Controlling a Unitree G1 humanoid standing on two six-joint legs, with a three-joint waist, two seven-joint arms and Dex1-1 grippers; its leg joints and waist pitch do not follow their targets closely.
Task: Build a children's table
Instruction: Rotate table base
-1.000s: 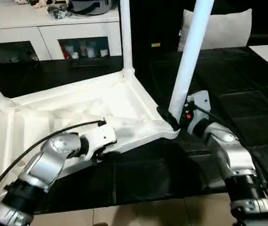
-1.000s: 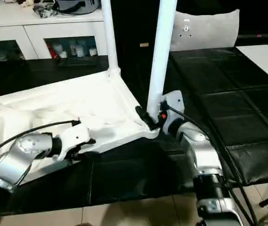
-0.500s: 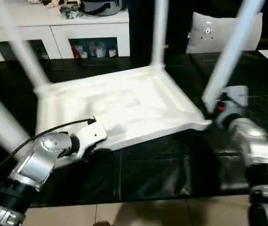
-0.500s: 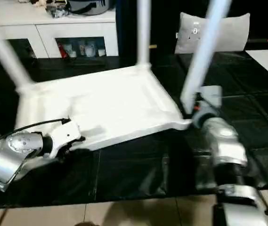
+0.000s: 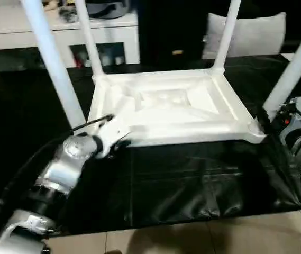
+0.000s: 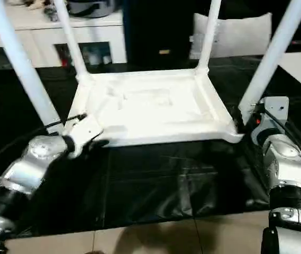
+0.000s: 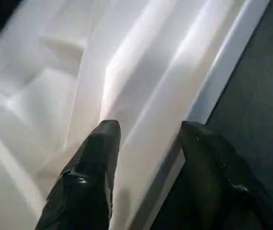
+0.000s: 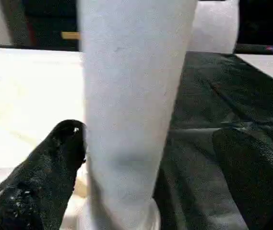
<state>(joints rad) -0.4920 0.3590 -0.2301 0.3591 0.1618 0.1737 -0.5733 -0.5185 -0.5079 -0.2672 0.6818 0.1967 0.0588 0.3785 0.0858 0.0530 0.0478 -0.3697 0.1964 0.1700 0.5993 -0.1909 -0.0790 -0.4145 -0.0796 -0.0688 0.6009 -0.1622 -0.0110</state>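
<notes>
The children's table lies upside down on the black mat, its ribbed underside (image 5: 166, 106) facing up. All of its white legs stand in the corner sockets, the near left leg (image 5: 52, 63) and the near right leg (image 5: 293, 69) closest to me. My left gripper (image 7: 148, 132) is partly open astride the table top's near left rim (image 5: 139, 140), one finger inside and one outside. My right gripper (image 8: 148, 134) stands open around the base of the near right leg (image 8: 131, 96), with a wide gap on one side.
A white cabinet (image 5: 60, 26) runs along the back left and a grey cushion (image 5: 251, 32) leans at the back right. The black mat (image 5: 182, 185) ends near me at a pale floor strip (image 5: 192, 238).
The table has swung round and shifted right, and now sits square to me. The right gripper has kept its place at the leg, but the left one is now farther left along the rim.
</notes>
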